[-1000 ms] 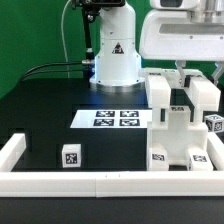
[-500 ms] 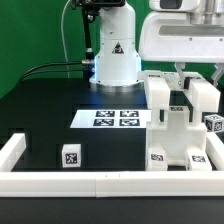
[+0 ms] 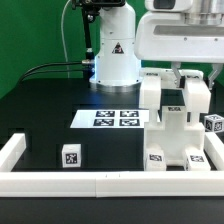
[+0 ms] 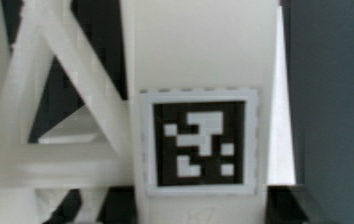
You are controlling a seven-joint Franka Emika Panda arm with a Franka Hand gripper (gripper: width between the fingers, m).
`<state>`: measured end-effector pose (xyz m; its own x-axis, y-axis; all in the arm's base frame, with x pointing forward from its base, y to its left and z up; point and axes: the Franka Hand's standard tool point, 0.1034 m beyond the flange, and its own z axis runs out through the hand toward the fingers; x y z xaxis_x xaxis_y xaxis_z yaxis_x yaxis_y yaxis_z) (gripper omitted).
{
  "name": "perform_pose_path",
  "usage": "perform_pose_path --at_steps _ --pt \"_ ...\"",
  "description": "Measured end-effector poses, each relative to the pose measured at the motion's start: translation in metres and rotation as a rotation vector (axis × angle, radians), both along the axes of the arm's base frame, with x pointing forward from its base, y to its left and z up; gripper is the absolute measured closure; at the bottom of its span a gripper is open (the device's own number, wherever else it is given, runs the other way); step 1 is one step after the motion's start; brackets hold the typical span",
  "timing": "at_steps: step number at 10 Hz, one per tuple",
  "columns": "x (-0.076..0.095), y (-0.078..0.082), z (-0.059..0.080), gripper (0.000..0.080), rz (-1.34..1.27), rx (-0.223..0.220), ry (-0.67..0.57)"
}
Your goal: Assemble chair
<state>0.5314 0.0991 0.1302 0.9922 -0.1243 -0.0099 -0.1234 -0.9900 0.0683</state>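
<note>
The chair's white blocky parts (image 3: pixel 165 125) stand clustered at the exterior view's right, with tagged feet low at the front (image 3: pixel 158 157). My gripper (image 3: pixel 192 78) comes down from above onto the top of this cluster. In the wrist view, a white upright chair part (image 4: pixel 200 50) with a black-and-white tag fills the picture. My gripper (image 4: pixel 195 205) is shut on it, with a dark finger (image 4: pixel 110 203) on each side. White slanted bars of the chair lie beside it. The contact point is hidden in the exterior view.
A loose small tagged white block (image 3: pixel 70 157) lies at the front left, and another tagged piece (image 3: pixel 213 124) at the right edge. The marker board (image 3: pixel 115 118) lies mid-table. The white border rail (image 3: pixel 100 182) runs along the front. The arm's base (image 3: pixel 115 60) stands behind.
My gripper and the held chair part have shifted a little toward the exterior view's left. The loose block and the marker board have not moved.
</note>
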Motion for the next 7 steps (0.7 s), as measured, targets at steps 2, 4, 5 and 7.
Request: perform_pose_path --at_steps 2,4,5,7 --pt "-0.0007 0.0010 -0.0008 0.0515 -0.003 0.004 0.002" --pt "-0.0051 0.0042 -0.0011 0.0515 0.005 0.006 0.006" --pt "-0.0091 0.0046 -0.0015 0.0515 -0.007 0.015 0.010" --pt "-0.0085 0.0056 -0.0018 0.0515 -0.015 0.025 -0.006"
